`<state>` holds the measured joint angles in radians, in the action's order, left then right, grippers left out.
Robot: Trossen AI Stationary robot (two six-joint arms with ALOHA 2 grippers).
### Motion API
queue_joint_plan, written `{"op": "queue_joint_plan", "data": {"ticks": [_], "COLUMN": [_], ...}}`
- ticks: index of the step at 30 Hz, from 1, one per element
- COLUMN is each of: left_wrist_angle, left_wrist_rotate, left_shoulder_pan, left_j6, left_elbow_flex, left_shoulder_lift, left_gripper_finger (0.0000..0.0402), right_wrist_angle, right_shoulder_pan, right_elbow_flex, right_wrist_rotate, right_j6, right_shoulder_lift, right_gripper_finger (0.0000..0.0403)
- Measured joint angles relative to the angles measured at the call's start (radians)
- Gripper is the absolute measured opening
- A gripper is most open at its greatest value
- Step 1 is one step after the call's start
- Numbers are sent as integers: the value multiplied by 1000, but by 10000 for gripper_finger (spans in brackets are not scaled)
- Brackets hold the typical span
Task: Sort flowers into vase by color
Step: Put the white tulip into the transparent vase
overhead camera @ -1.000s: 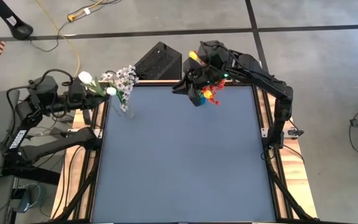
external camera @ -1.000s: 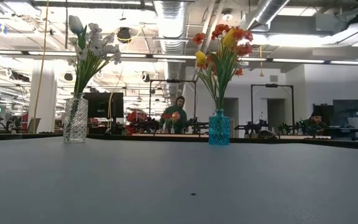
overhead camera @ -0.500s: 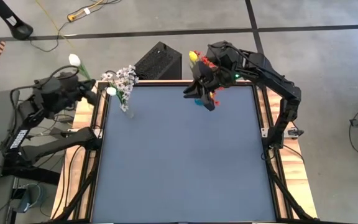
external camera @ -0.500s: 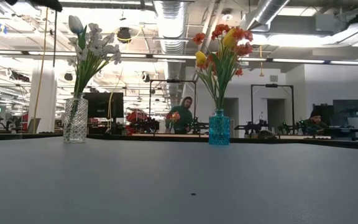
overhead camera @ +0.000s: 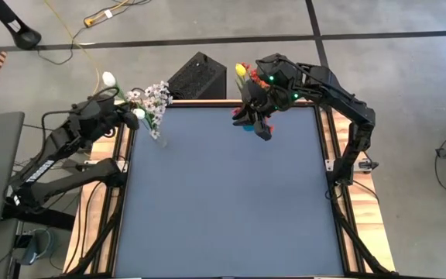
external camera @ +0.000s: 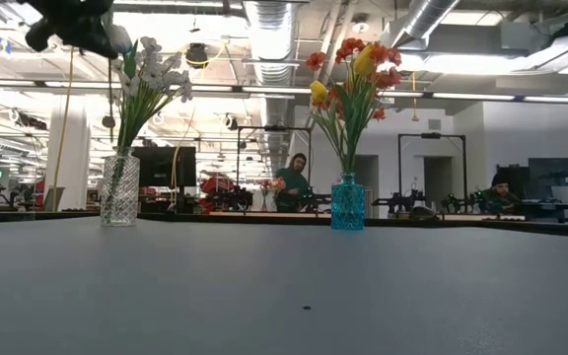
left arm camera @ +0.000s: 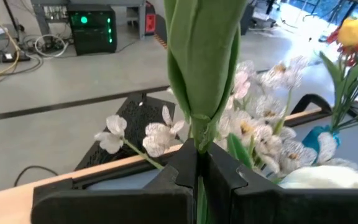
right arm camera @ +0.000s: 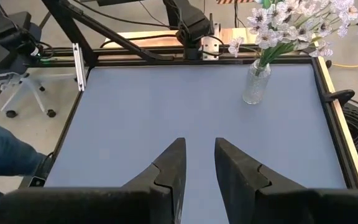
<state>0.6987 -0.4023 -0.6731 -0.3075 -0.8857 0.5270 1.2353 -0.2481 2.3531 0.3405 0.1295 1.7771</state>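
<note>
The left gripper [overhead camera: 115,111] has swung back in toward the clear vase [external camera: 119,190] at the worktop's [overhead camera: 223,194] far left corner, carrying a white bud [overhead camera: 108,78] that half a second ago was held well out past the worktop edge. Its fingers [left arm camera: 166,180] are clamped tight on the green stem [left arm camera: 199,74], which runs straight up between them in the left wrist view. That puts the white bud just beside the sprigs of whitish blossoms [overhead camera: 156,98] already standing in the clear vase, so the drop into the matching vase looks close.

The right gripper [overhead camera: 259,128] hangs well above the blue vase [external camera: 347,202], fingers [right arm camera: 166,168] parted and holding nothing; the red and yellow flowers [external camera: 355,74] stand in that vase.

In the low view the left gripper shows only as a dark shape cut by the top edge. From above, the blue vase is mostly hidden under the right arm, and the clear vase's mouth is masked by blossoms, so I cannot tell whether the stem's tip is lined up with it
</note>
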Motion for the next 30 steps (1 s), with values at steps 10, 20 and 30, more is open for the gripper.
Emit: {"op": "queue_joint_plan", "data": {"ticks": [10, 20, 30], "left_wrist_angle": [-13, -118, -131], "left_wrist_rotate": [-49, -49, -45], "left_shoulder_pan": [0, 0, 0], "left_j6": [-21, -98, -52], "left_elbow_flex": [12, 141, 157], "left_shoulder_lift": [-28, -108, -135], "left_gripper_finger": [0, 0, 0], "right_wrist_angle": [2, -17, -21], "right_shoulder_pan": [0, 0, -1], "right_elbow_flex": [0, 0, 0], "right_wrist_rotate": [0, -1, -1], "right_j6": [-2, -5, -8], "right_shoulder_lift": [0, 0, 0], "right_gripper_finger": [111, 111, 111]}}
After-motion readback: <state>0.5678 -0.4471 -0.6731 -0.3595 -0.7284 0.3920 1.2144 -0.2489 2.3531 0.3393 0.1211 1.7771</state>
